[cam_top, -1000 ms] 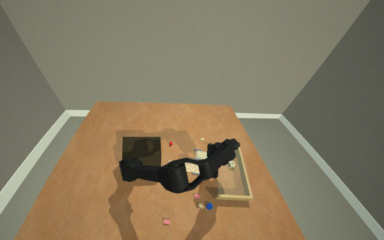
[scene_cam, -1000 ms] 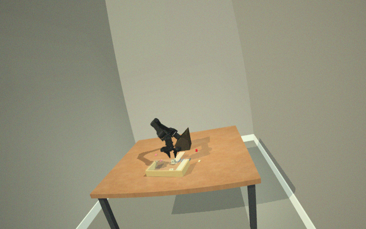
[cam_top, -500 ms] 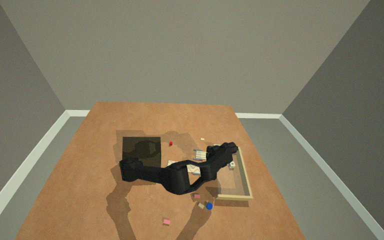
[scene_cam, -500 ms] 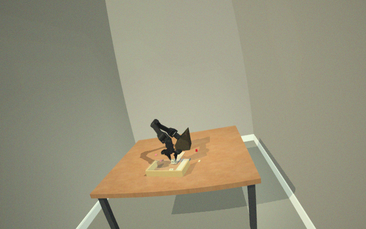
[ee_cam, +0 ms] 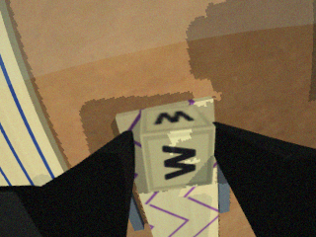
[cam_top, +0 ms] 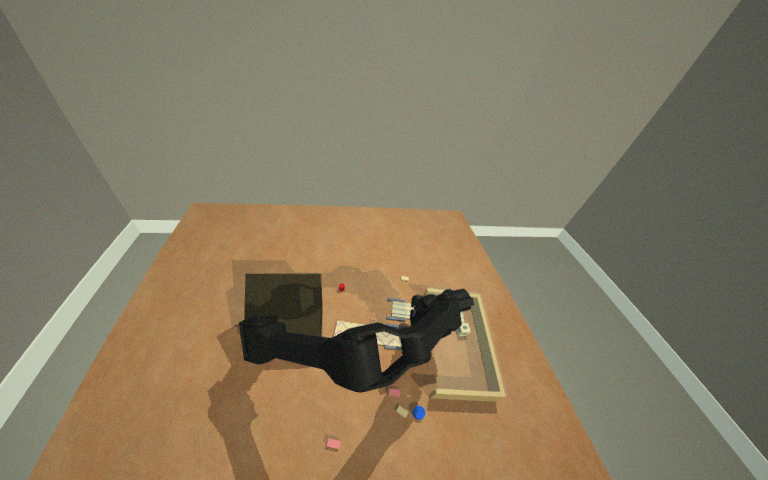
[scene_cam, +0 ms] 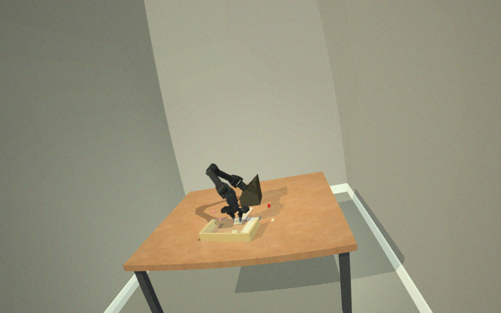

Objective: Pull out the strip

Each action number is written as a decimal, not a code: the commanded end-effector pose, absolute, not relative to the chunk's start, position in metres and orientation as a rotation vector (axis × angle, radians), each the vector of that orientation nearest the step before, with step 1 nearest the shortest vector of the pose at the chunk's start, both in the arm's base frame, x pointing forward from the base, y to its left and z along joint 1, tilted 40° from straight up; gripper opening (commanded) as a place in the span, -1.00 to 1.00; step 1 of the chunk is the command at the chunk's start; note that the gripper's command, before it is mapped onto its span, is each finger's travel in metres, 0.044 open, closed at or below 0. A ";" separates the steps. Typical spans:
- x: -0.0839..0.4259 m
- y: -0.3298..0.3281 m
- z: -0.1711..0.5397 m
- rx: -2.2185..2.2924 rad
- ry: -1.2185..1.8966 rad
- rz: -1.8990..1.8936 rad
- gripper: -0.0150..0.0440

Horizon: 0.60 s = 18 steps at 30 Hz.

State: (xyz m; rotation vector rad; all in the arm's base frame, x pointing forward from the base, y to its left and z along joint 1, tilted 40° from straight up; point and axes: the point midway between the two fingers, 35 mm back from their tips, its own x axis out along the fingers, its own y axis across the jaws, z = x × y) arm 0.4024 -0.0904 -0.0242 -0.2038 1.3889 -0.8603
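A pale cube marked W rests on the far end of the strip with purple zigzags. The arm hides this cube in the top view. My gripper is partly open, low over the strip, with one finger on each side of the cube. The right fingertip is at the cube's edge; the left fingertip is at its other edge. A second strip with blue lines lies to the left. A second pale cube is in the tray.
Blue-grey rails flank the strips. A low yellow-walled tray stands beyond. A dark wedge-shaped block is near the arm base. A red piece, blue piece and pink piece lie around.
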 end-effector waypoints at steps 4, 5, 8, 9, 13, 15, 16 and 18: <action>0.403 -0.090 -0.024 -0.203 1.389 -0.860 -0.09; 0.403 -0.090 -0.024 -0.203 1.389 -0.860 -0.11; 0.403 -0.090 -0.024 -0.203 1.389 -0.860 -0.25; 0.403 -0.090 -0.024 -0.203 1.389 -0.860 -0.34; 0.393 -0.083 -0.018 -0.205 1.390 -0.859 -0.49; 0.385 -0.077 -0.014 -0.206 1.392 -0.858 -0.49; 0.381 -0.074 -0.012 -0.207 1.392 -0.858 -0.49; 0.373 -0.069 -0.007 -0.209 1.393 -0.858 -0.49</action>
